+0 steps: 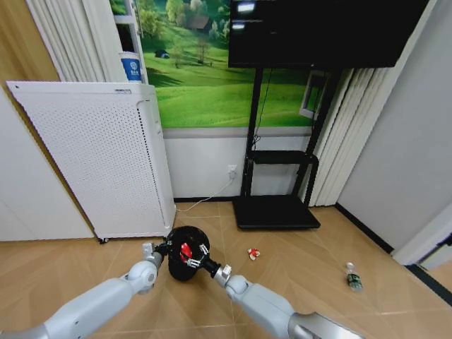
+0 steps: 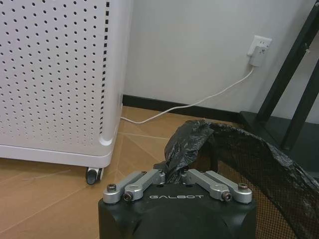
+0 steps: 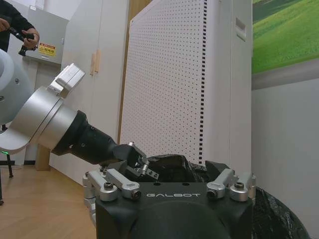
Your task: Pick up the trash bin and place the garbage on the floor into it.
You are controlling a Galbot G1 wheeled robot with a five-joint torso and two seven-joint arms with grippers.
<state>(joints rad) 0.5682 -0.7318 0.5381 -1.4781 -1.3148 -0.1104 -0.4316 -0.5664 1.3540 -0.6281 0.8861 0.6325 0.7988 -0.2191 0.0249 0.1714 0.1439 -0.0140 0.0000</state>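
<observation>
Both arms extend forward and converge. The left end effector (image 1: 161,248) is clenched on the bag rim of the small round black trash bin (image 1: 185,263), which stands upright, mouth upward. The right end effector is open at the bin's rim, holding nothing.

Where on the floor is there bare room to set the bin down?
Bare floor lies between the red-and-white scrap and the bottle, and in front of the white perforated unit. It is crowded around the bin, which the left gripper holds.

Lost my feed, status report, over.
Left tool shut on trash bin liner; right tool at its opposite rim. One red-white scrap inside. Scrap, bottle on floor, unobstructed.
</observation>
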